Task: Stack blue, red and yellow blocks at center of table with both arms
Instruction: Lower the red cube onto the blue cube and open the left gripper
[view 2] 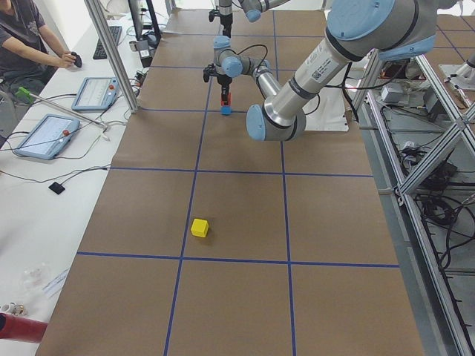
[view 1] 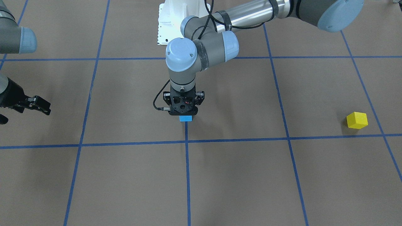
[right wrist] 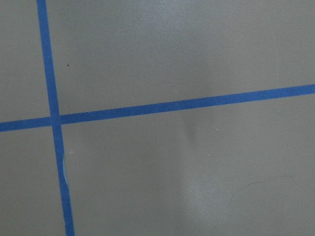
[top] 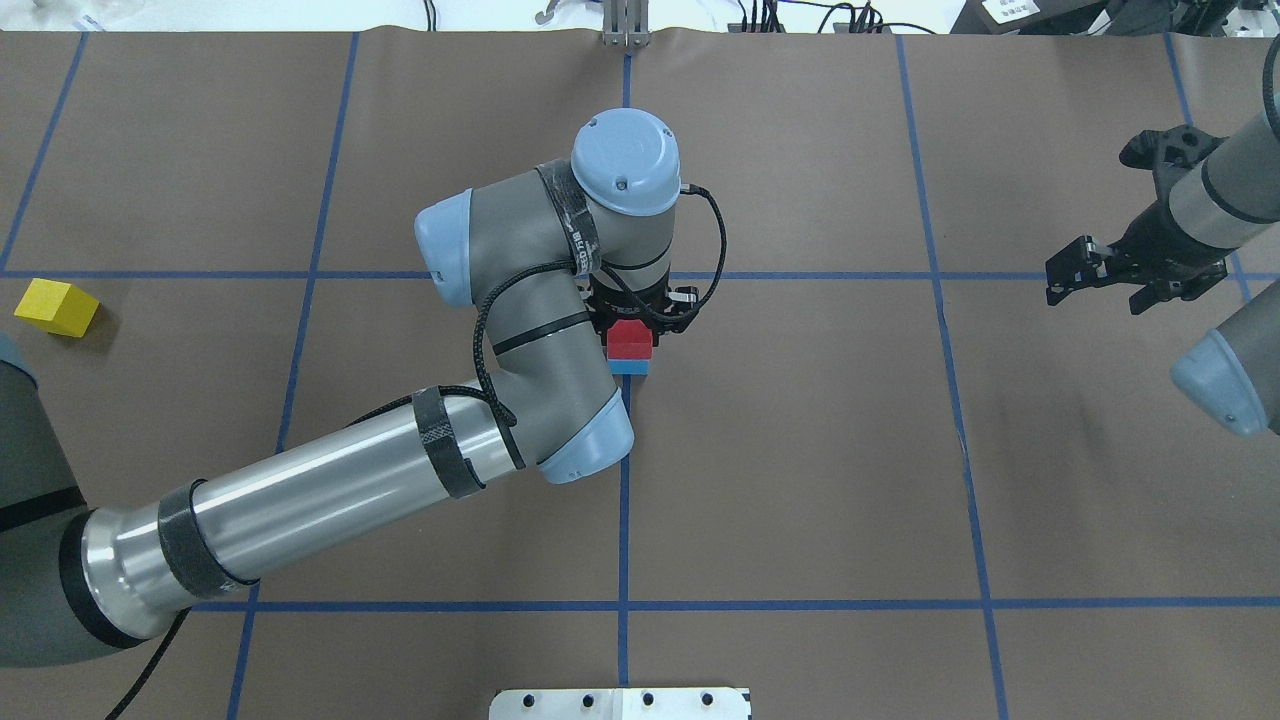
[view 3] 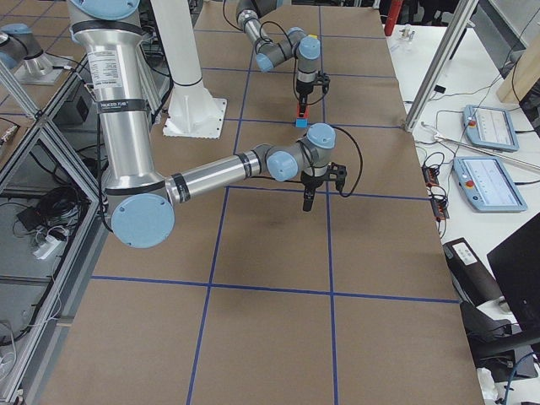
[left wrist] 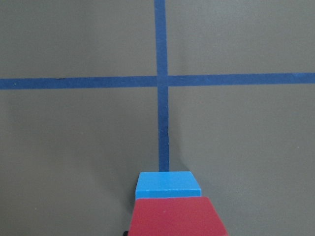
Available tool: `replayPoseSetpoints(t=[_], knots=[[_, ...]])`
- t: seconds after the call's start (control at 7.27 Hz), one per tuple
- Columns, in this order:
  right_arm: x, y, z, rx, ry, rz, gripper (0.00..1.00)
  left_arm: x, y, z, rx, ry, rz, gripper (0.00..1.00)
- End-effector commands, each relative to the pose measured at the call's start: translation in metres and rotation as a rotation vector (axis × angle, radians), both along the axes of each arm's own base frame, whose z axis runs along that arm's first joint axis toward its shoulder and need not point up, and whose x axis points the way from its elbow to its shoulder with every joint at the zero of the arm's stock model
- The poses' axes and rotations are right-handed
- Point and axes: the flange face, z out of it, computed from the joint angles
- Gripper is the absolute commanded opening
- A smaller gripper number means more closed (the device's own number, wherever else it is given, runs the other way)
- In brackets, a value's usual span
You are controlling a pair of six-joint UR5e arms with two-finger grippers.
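Observation:
My left gripper [top: 632, 322] is over the table's center, pointing straight down and shut on the red block [top: 630, 340]. The red block sits on or just above the blue block [top: 628, 367], which rests on a tape line. In the left wrist view the red block [left wrist: 177, 217] is close below the camera, with the blue block [left wrist: 168, 184] under it. The front view shows only the blue block [view 1: 185, 118] below that gripper [view 1: 183, 110]. The yellow block [top: 57, 307] lies alone at the far left of the table. My right gripper [top: 1095, 285] hovers open and empty far to the right.
Brown table cover [top: 800, 450] with a grid of blue tape lines. The left arm's forearm [top: 330, 480] stretches over the near-left part of the table. The robot's white base [view 1: 169, 22] stands at the center of the near edge. Operators' tablets lie beside the table's far edge [view 2: 44, 133].

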Motion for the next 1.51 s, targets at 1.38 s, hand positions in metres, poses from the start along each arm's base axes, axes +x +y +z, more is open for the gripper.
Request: replayPoseSetpoints(t=[1.38], knots=[[0.0000, -0.0002, 0.0007, 0.000, 0.002, 0.001, 1.00, 0.0005, -0.0024, 0.0010, 0.013, -0.006, -0.008, 0.00]])
